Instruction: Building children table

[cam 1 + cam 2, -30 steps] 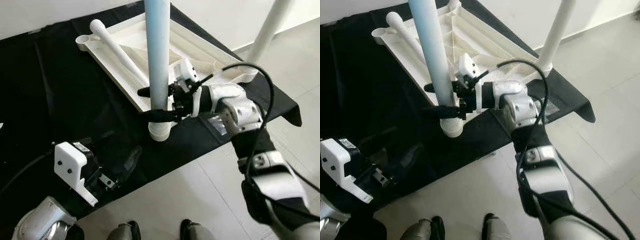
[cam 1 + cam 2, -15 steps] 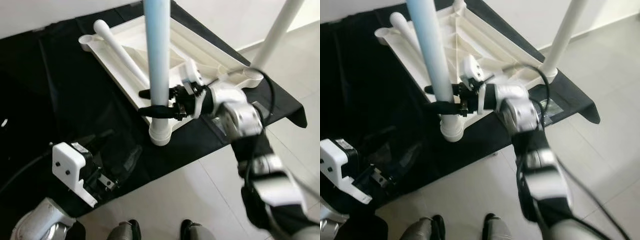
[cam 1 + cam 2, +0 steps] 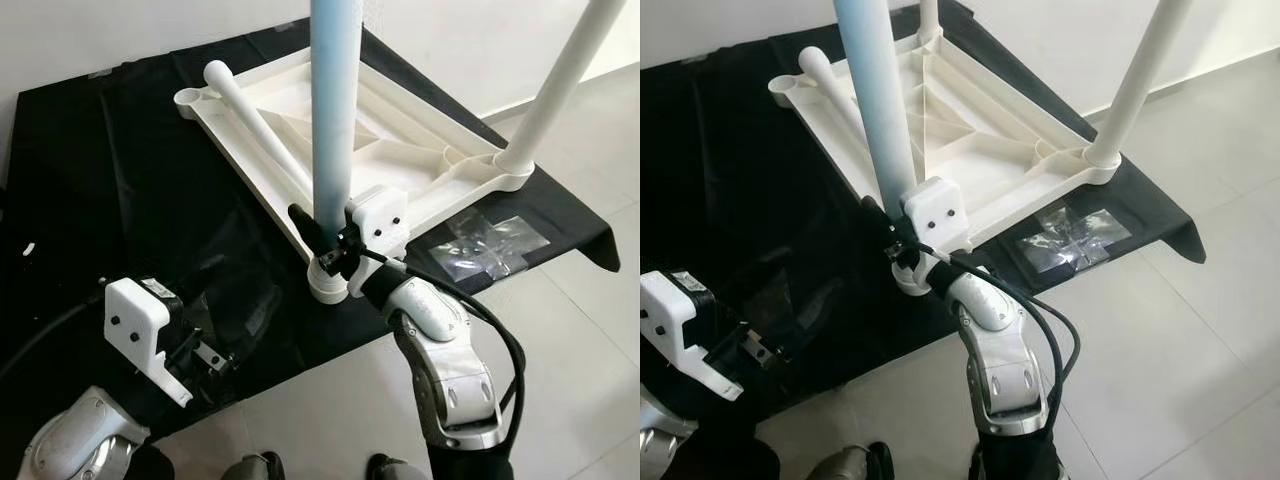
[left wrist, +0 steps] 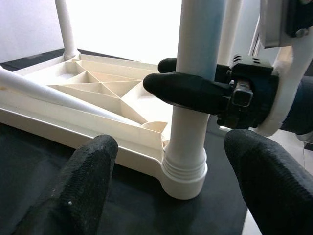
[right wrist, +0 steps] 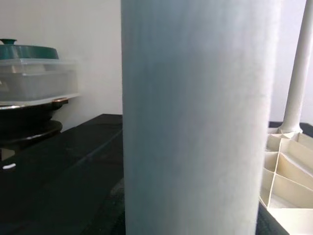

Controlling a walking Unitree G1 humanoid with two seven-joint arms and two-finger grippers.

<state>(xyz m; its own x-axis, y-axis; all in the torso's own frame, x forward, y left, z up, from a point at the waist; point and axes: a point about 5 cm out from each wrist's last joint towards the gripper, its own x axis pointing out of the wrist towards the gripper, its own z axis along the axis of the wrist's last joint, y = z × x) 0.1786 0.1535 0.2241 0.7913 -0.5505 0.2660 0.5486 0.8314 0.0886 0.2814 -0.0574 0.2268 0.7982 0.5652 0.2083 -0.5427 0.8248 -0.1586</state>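
Observation:
A white children's table top [image 3: 400, 150] lies upside down on a black cloth. A pale leg [image 3: 335, 120] stands upright in its near corner socket [image 3: 325, 285]. My right gripper [image 3: 322, 235] is shut on this leg just above the socket, one black finger [image 4: 186, 90] across its front. My left gripper [image 4: 171, 147] is open, low over the cloth at the near left, its fingers facing the socket from a short way off. A second leg [image 3: 560, 80] stands in the right corner. A loose leg [image 3: 255, 125] lies across the top from the far left corner.
A clear plastic bag [image 3: 480, 240] lies on the cloth near the right corner. The cloth ends at tiled floor [image 3: 560, 360] on the near and right sides. A lidded clear container on a dark pot [image 5: 34, 73] stands farther off by the white wall.
My right arm has swung from the right of the near leg round to its near side, staying shut on it. The camera has shifted slightly. The left gripper has hardly moved.

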